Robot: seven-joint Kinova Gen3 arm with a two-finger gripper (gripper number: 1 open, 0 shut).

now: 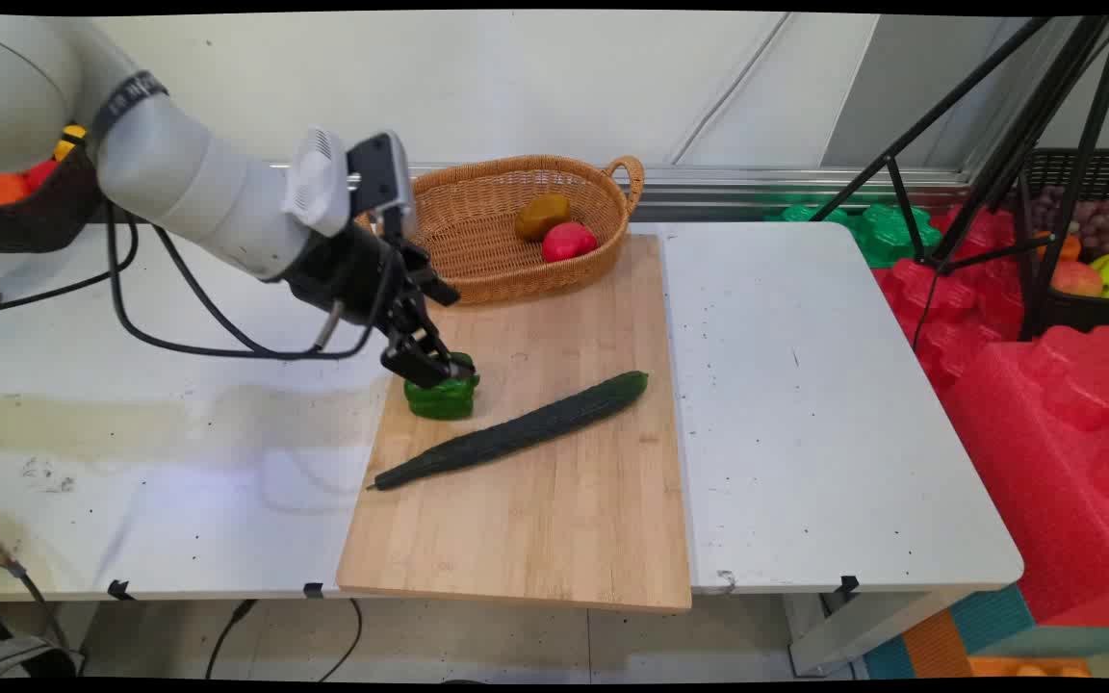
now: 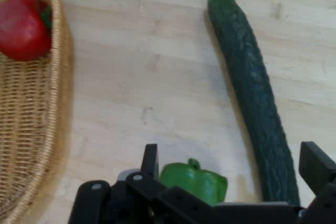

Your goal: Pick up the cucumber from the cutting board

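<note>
I have the gripper (image 1: 429, 369) down over the green pepper (image 1: 442, 398) near the cutting board's (image 1: 554, 539) left edge, jaws spread wide, nothing grasped; cucumber (image 1: 516, 432) lies beside it.

Pepper (image 1: 441, 397) and cucumber (image 1: 516, 431) on board (image 1: 554, 520), basket (image 1: 506, 226) behind.

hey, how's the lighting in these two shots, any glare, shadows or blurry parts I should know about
Main view: even, soft light; a pale sheen on the table left of the cutting board, and faint shadows there from the arm and under the cucumber. Hand view: the gripper at the bottom edge looks soft, the green pepper slightly blurred, while the basket weave stays fairly clear.
</note>
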